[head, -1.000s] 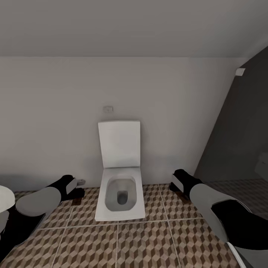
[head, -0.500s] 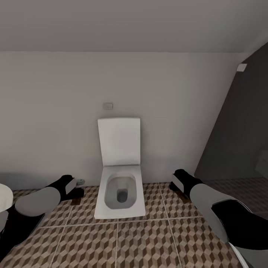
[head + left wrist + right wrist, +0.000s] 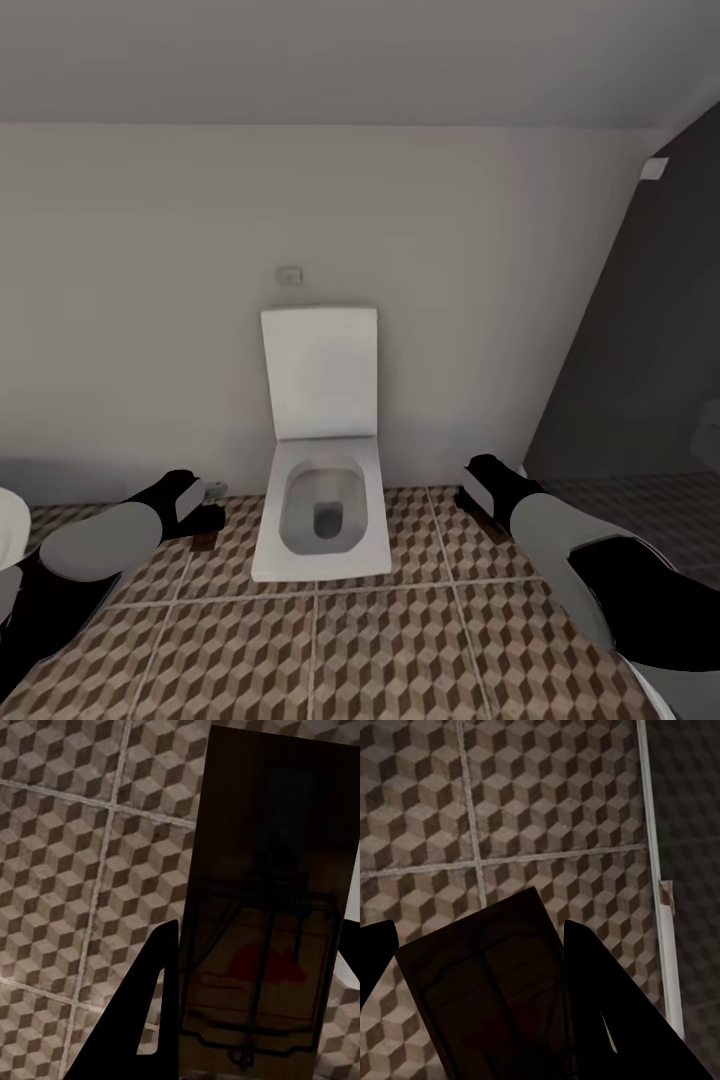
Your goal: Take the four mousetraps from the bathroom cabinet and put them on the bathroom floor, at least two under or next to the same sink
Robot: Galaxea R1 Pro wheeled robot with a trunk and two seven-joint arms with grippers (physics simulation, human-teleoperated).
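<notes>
In the left wrist view a dark brown mousetrap [image 3: 270,915] with wire parts and a red mark sits between the black fingers [image 3: 150,1012] of my left gripper [image 3: 259,945], which is shut on it. My right gripper [image 3: 480,937] is shut on a second mousetrap [image 3: 487,997]. Both hang over the cube-patterned bathroom floor [image 3: 400,640]. In the head view my left gripper [image 3: 205,515] is left of the toilet, with a brown bit of its mousetrap [image 3: 207,528] showing. My right gripper [image 3: 478,495] is right of the toilet. The cabinet is out of view, and only the edge of what looks like the sink shows at the far left.
A white square toilet [image 3: 320,500] with its lid up stands against the pale wall straight ahead, between my arms. A dark glass shower panel [image 3: 640,350] closes off the right side, with darker tiles behind it. Open floor lies in front of the toilet.
The whole head view has shifted a little, so the camera moved; the toilet sits slightly higher in the picture. Both arms keep the same pose and grip.
</notes>
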